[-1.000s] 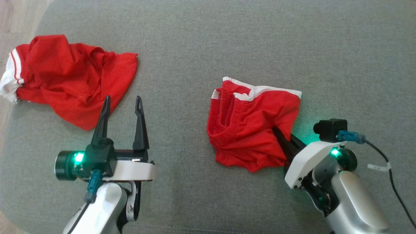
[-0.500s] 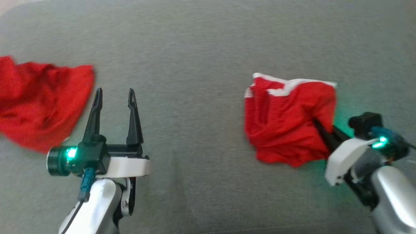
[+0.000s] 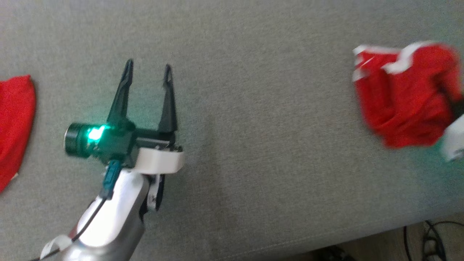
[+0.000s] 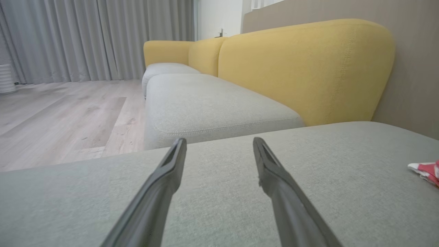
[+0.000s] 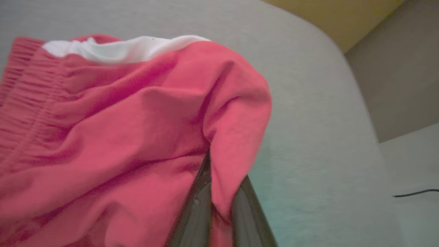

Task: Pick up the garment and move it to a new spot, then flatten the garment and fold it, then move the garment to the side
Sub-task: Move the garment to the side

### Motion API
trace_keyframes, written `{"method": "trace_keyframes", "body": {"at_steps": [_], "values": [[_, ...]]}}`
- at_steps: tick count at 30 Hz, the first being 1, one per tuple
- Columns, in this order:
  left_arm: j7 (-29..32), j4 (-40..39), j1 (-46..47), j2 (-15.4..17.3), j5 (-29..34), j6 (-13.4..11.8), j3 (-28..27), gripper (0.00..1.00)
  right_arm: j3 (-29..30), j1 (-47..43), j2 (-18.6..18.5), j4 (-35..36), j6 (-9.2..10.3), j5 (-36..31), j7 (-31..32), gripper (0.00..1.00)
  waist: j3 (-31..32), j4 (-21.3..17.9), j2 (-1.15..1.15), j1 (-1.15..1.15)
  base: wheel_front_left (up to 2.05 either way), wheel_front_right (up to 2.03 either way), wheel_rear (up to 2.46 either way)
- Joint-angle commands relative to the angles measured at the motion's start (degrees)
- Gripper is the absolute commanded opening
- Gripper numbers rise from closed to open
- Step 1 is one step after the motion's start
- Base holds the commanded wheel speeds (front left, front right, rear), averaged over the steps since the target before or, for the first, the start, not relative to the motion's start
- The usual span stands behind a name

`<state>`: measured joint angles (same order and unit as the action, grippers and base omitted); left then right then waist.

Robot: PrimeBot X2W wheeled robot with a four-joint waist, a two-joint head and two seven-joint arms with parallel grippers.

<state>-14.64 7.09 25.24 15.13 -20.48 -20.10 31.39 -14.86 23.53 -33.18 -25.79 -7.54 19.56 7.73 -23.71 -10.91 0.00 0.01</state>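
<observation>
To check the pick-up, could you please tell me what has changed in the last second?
The right gripper has shut on a fold of the red shorts and drawn them to the robot's right, away from the other red garment; the head view swung too. The left gripper stays open and empty.

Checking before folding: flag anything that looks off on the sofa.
The red shorts are bunched up, not flat, at the right of the cushion, one fold pinched in the shut right claw. A second red garment lies at the far left. Nothing looks torn.
</observation>
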Motion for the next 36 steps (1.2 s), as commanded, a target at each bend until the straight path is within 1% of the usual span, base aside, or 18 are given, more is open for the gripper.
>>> {"method": "trace_keyframes", "body": {"at_steps": [1, 7, 11, 12, 13, 14, 19, 23, 24, 25, 29, 32, 36], "values": [[-0.35, -1.27, 3.28, -0.13, 1.13, 0.49, -1.0, 1.0, 1.46, 2.45, -4.95, -1.5, 0.05, -0.23, -1.78, 0.0, -3.52, 1.58, 0.0, -0.01, 0.0, 0.0, 0.0], [-0.35, -0.48, 8.98, -3.37, 2.9, 2.47, 1.38, 1.0, 6.14, 9.83, -13.15, -12.02, 0.05, -3.97, -4.72, 0.0, -9.15, 5.76, 0.0, -0.01, 0.0, 0.0, 0.0], [-0.35, 0.02, 11.32, -5.19, 4.05, 3.39, 1.81, 1.0, 9.74, 13.43, -16.29, -18.38, 0.05, -7.73, -5.11, 0.0, -11.4, 7.64, 0.0, -0.01, 0.0, 0.0, 0.0], [-0.35, 0.02, 11.32, -5.19, 4.05, 3.39, 1.81, 1.0, 9.74, 13.43, -16.29, -18.38, 0.05, -7.73, -5.11, 0.0, -11.4, 7.64, 0.0, -0.01, 0.0, 0.0, 0.0], [-0.35, 0.14, 11.66, -5.56, 4.27, 3.61, 1.75, 1.0, 10.64, 14.15, -16.79, -19.86, 0.05, -9.01, -5.3, 0.44, -11.68, 7.98, 0.0, -0.01, 0.0, 0.0, 0.0], [-0.35, 0.25, 11.92, -5.9, 4.47, 3.82, 1.65, 1.0, 11.89, 14.87, -16.97, -21.43, 0.05, -9.88, -5.38, 1.0, -11.91, 8.26, 0.0, -0.01, 0.0, 0.0, 0.0], [-0.35, 0.84, 11.86, -6.89, 5.25, 4.7, 0.37, 1.0, 18.46, 17.05, -17.21, -27.03, 0.05, -17.13, -8.69, 1.0, -11.42, 8.82, 0.0, -0.01, 0.0, 0.0, 0.0], [-0.36, 1.41, 10.38, -7.0, 5.8, 5.14, -1.0, 1.0, 25.17, 16.56, -14.84, -29.32, 0.05, -22.23, -11.85, 1.0, -9.17, 8.55, 0.0, -0.01, 0.0, 0.0, 0.0], [-0.36, 1.68, 9.19, -6.75, 6.02, 5.21, -1.73, 1.0, 28.29, 15.47, -12.5, -29.48, 0.05, -24.12, -13.5, 1.0, -7.73, 8.16, 0.0, -0.01, 0.0, 0.0, 0.0], [-0.36, 1.92, 8.51, -6.58, 6.07, 5.23, -2.11, 1.0, 29.87, 14.87, -10.89, -29.26, 0.05, -24.6, -14.57, 1.0, -6.85, 8.0, 0.0, -0.01, 0.0, 0.0, 0.0], [-0.36, 2.99, 5.36, -5.42, 6.03, 5.12, -3.55, 1.0, 33.9, 11.96, -3.39, -25.81, 0.05, -26.15, -17.98, 1.0, -3.26, 6.96, 0.0, -0.01, 0.0, 0.0, 0.0], [-0.36, 4.18, 2.81, -4.27, 5.63, 4.97, -4.51, 1.0, 35.45, 8.87, 3.3, -19.97, 0.05, -26.35, -18.94, 1.0, -0.18, 6.29, 0.0, -0.01, 0.0, 0.0, 0.0], [-0.3, 5.4, -0.48, -2.69, 4.49, 4.38, -5.81, 1.0, 34.25, 3.03, 12.73, -7.89, 0.05, -24.93, -17.88, 1.0, 3.35, 5.88, 0.0, -0.01, 0.0, 0.0, 0.0]]}}
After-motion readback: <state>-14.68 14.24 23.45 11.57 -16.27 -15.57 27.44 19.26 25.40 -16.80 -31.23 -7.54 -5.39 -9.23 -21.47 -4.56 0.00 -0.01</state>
